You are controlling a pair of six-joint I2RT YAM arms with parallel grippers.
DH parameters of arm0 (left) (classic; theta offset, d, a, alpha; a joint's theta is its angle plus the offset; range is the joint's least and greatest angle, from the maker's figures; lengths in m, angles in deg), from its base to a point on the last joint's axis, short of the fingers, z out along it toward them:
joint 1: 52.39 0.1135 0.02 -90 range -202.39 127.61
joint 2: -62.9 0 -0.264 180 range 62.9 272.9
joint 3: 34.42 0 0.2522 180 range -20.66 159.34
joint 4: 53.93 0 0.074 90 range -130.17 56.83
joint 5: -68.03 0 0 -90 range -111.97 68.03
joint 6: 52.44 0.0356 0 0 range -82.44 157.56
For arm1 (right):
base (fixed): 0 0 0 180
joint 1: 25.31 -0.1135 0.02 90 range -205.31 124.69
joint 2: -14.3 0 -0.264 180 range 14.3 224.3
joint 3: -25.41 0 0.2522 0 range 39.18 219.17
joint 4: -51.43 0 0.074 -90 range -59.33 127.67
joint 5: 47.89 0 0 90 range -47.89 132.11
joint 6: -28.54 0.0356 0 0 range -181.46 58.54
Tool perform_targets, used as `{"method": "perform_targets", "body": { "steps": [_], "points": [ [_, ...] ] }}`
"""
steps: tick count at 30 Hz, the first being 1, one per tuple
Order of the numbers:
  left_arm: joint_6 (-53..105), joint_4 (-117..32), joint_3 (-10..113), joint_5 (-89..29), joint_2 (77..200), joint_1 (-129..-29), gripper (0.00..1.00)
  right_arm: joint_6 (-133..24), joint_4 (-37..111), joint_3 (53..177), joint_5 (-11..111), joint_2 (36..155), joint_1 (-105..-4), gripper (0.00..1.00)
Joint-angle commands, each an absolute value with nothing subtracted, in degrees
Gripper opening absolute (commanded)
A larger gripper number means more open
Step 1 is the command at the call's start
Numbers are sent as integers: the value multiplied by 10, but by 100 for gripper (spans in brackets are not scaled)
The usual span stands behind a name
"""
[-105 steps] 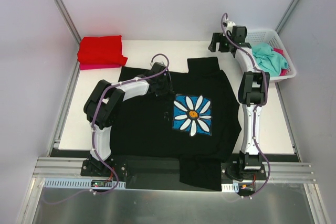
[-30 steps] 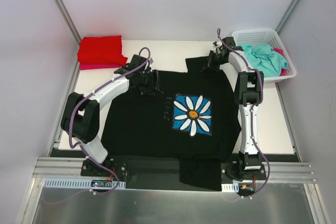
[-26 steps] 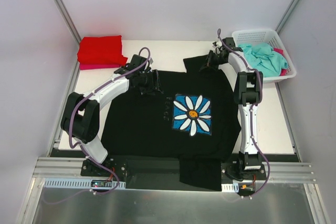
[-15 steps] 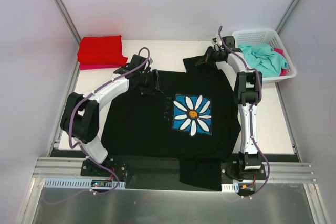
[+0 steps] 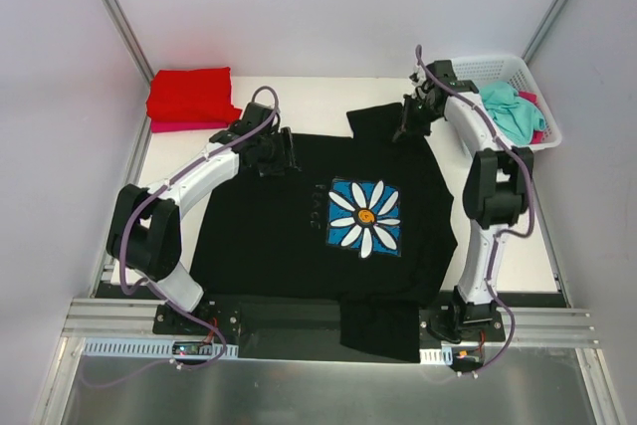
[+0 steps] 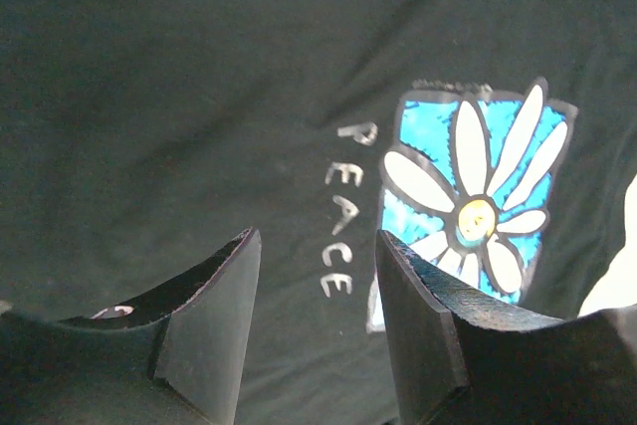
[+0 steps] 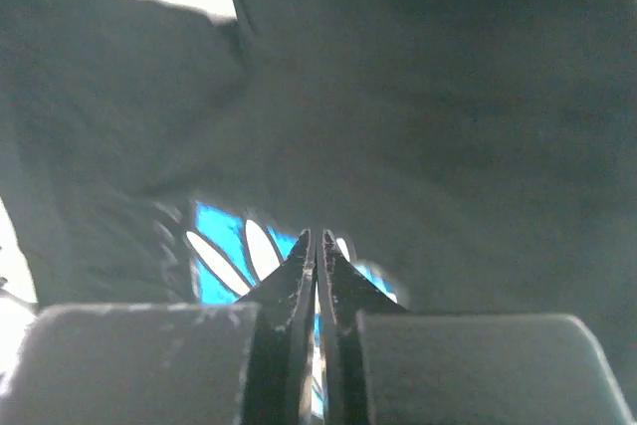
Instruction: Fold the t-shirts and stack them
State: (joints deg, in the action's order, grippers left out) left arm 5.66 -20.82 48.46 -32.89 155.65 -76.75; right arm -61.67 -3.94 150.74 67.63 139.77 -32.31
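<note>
Black daisy-print cloth t-shirt (image 5: pixel 269 236) lies spread on the white counter (image 5: pixel 318 95). In the last second my right jaws slid right along the far sleeve, pressed shut; cloth pinched? Cannot tell. Left jaws gape empty over the shirt's far side. Fold unstarted.

Spread t-shirt (image 5: pixel 289 236): was black all over.
Print (image 5: pixel 365 218): showed a white daisy with an orange-yellow centre on a bright blue square.
Lettering (image 6: pixel 343 236): read PEACE in silvery white.
Folded t-shirt (image 5: pixel 189 92): was plain red, with a pink t-shirt (image 5: pixel 187 126) beneath.
Basket (image 5: pixel 478 62): was white mesh, holding a teal t-shirt (image 5: pixel 504 111) and pink cloth (image 5: pixel 540 134).
</note>
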Motion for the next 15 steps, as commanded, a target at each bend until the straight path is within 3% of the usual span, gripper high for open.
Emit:
{"method": "perform_targets", "body": {
  "steps": [1,7,15],
  "points": [
    [72,-203,489,-251,1542,-762,50,-673,-105,1353,474,1266,-361,1],
    [54,-251,490,-285,1585,-740,50,-647,-33,1187,379,1200,-363,1],
    [66,-284,537,-294,1666,-721,45,-639,-20,1226,351,1257,-361,1]
  ]
}}
